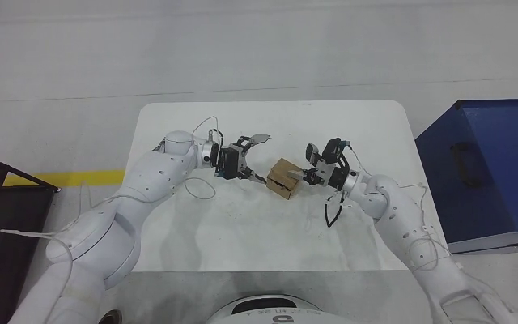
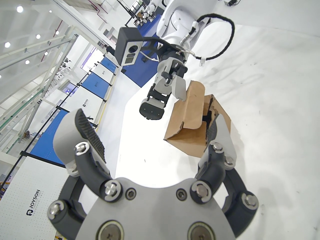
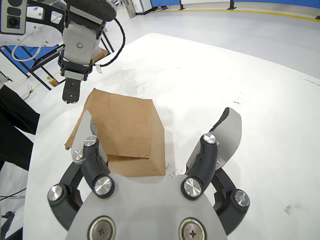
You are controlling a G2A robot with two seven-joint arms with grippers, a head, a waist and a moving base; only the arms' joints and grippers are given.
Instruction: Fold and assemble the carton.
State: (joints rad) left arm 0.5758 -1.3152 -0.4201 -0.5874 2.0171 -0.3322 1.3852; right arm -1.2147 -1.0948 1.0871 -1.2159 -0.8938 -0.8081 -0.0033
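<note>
A small brown carton (image 1: 283, 176) lies partly folded in the middle of the white table (image 1: 243, 235), its flaps loose. My left gripper (image 1: 264, 159) is just to its left, open wide; in the left wrist view one of its fingers (image 2: 220, 128) rests at the carton (image 2: 192, 126) near an open end. From the other side comes my right gripper (image 1: 307, 166), also open. One of its fingers (image 3: 83, 128) lies against the carton (image 3: 125, 126) and the other (image 3: 228, 123) stands out over bare table. Neither gripper grips the carton.
A dark blue bin (image 1: 473, 174) stands off the table's right side. A black frame (image 1: 16, 206) stands off the left side beside a yellow floor line. The table's front half and back strip are bare.
</note>
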